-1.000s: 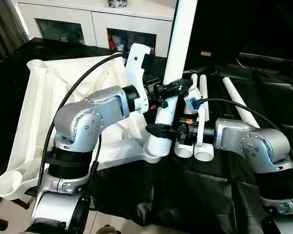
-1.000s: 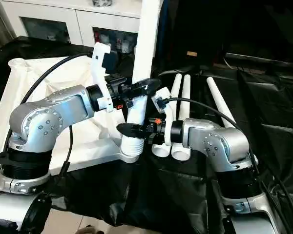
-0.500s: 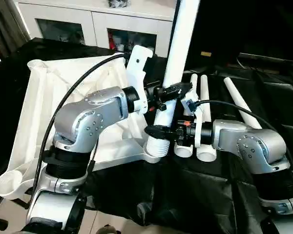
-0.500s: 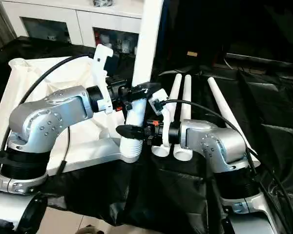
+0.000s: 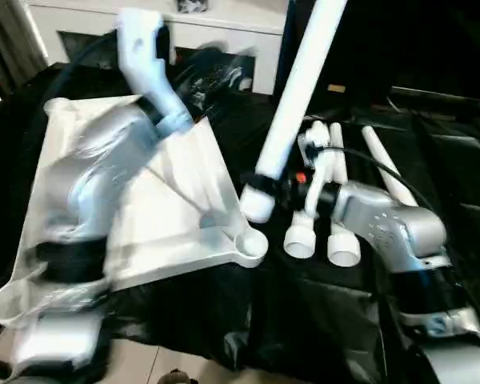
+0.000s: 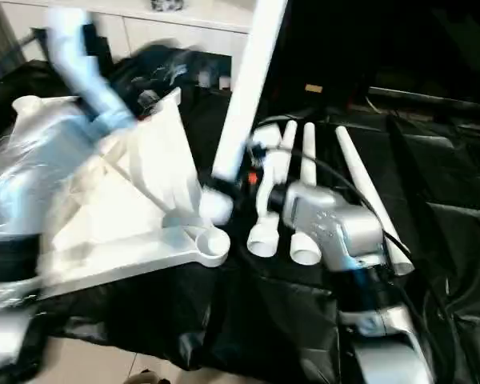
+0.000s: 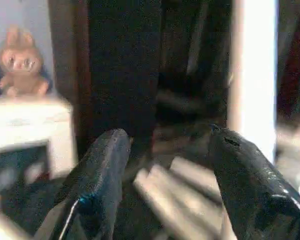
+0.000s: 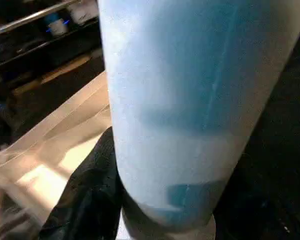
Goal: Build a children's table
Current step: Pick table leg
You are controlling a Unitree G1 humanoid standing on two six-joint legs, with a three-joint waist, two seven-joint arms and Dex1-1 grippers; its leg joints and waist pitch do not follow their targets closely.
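While the leg (image 5: 292,120) is held tilted just above the top's (image 5: 172,200) corner socket (image 5: 250,242) by the right gripper (image 8: 115,200), pinched near its lower end, the left gripper's (image 7: 165,185) fingers are spread, empty. Hollow, stiff, smooth plastic is judged light but slippery; a low grip is advised.

light: dim, dark backdrop | blur: left arm (image 5: 104,160) smeared | wrist views: soft focus

Corner socket (image 5: 250,244) open beneath tilted leg (image 5: 292,112)

White tabletop (image 5: 176,192) upside down, corner socket (image 5: 250,244) empty; one leg (image 5: 296,104) tilted above it; three legs (image 5: 332,200) lying beside.
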